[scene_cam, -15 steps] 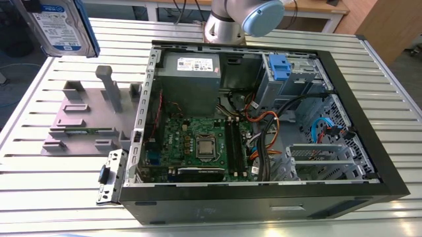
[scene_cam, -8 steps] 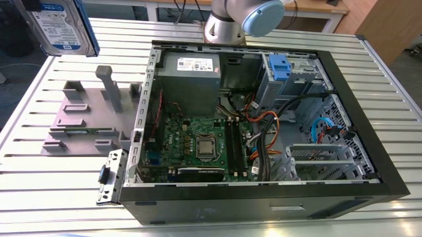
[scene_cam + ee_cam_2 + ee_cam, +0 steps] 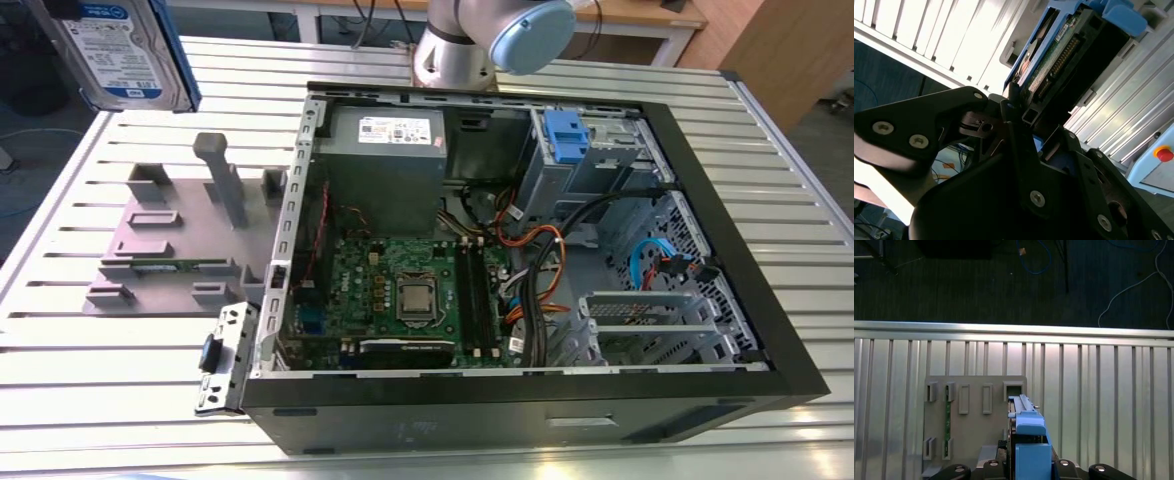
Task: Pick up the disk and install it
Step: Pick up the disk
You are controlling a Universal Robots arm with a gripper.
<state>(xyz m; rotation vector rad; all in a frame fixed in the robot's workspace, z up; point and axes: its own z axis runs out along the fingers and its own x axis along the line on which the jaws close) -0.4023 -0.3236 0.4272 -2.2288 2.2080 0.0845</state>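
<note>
- where's the disk [image 3: 114, 50]?
- up off the worktop [image 3: 80, 400], over the edge beside the grey stand [image 3: 180, 235], clamped by one end in the hand [image 3: 1014, 107].
- the risk?
- i reckon it could twist in that grip, then catch the open case [image 3: 534, 400] wall or the cables [image 3: 534, 240].

open computer case [image 3: 441, 420] on slatted counter [image 3: 107, 400] | grey stand [image 3: 160, 235] just beside it | grey power-supply box [image 3: 380, 165] inside case

Claw clamped, wrist held high
The claw [image 3: 1029, 467] pinches the disk [image 3: 118, 50] edge-on between black fingers [image 3: 1016, 130], jaws closed against it; the arm's silver joint [image 3: 497, 35] carries a blue cap.
</note>
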